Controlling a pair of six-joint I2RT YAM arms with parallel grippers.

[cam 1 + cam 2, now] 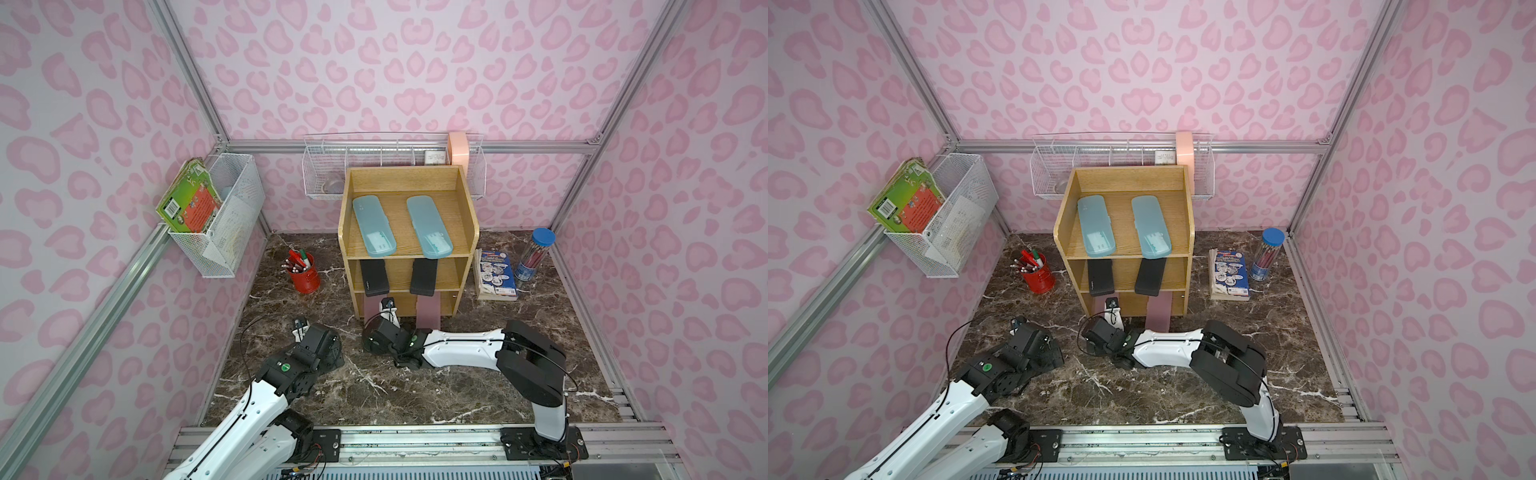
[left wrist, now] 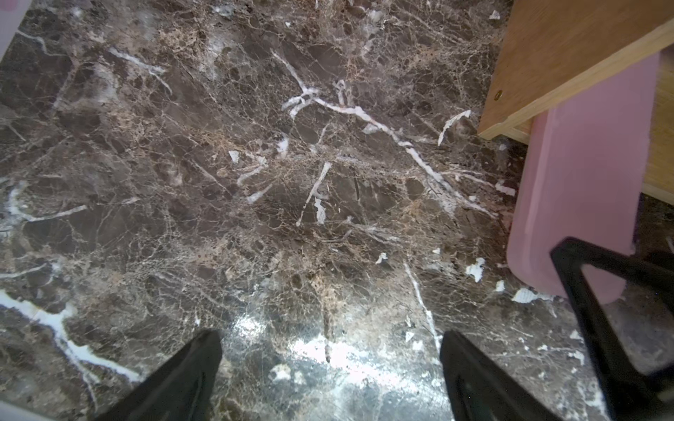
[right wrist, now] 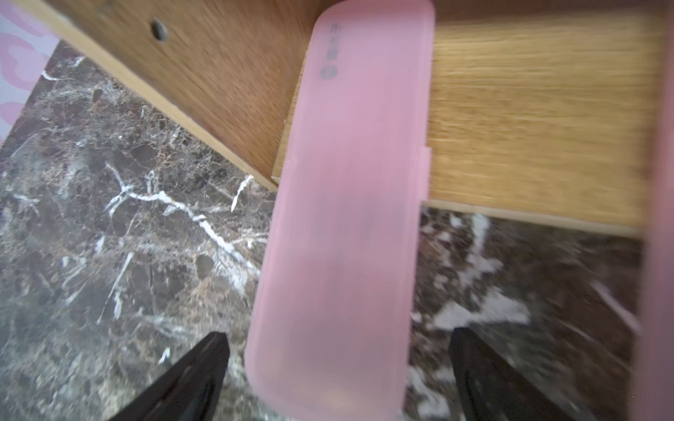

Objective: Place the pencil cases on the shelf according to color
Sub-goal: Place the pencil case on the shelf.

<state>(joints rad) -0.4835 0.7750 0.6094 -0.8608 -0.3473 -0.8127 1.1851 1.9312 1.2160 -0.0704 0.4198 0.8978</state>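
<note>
Top views: on the shelf (image 1: 467, 208), two light-blue cases (image 1: 374, 226) on the top tier, two black cases (image 1: 1100, 276) on the middle tier, two pink cases (image 1: 428, 311) poking out of the bottom tier

Left wrist: left fingers (image 2: 189, 379) spread wide above bare desk (image 2: 255, 182), grasping nothing

Right wrist: right fingers (image 3: 197, 379) released, parted on either side of one pink case (image 3: 346, 218), clear of both edges, far end on the bottom board
</note>
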